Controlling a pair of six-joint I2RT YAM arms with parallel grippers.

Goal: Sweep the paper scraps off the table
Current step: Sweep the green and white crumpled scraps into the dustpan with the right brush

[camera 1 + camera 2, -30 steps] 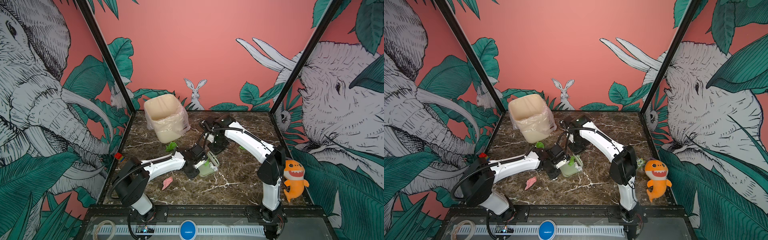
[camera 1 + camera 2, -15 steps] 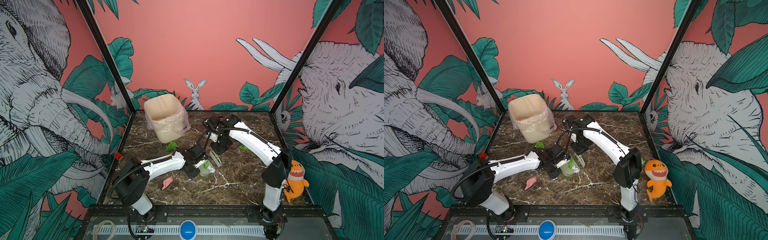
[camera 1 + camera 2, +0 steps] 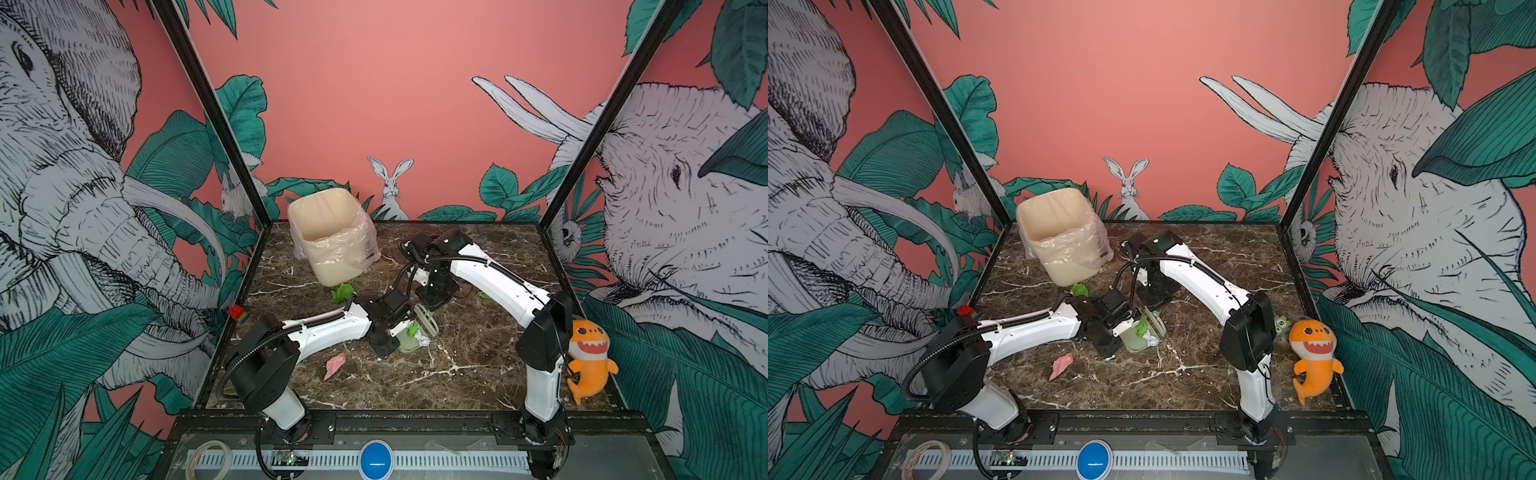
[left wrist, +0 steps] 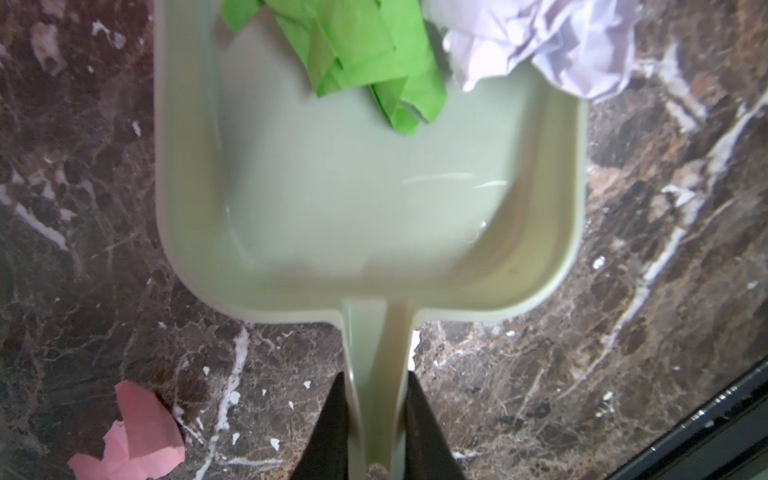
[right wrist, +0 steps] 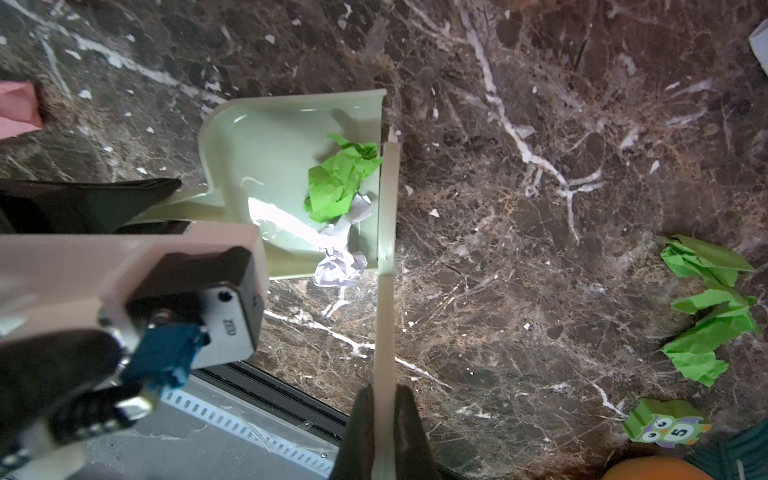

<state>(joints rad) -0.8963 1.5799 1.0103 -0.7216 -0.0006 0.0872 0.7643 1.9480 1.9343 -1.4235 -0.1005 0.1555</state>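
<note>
Two tools are being held
Left gripper (image 4: 375,384) is squeezing the dustpan (image 4: 332,187) handle, right gripper (image 5: 383,395) the sweeper (image 5: 387,208); unlike the left wrist view, the right is showing green scraps (image 5: 702,353) beyond it.

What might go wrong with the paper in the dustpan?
The white scrap hangs over the open front corner of the dustpan, so it may tumble out if the left tool lifts. The green scrap sits near that edge too. The pink scrap behind the handle might get missed.
</note>
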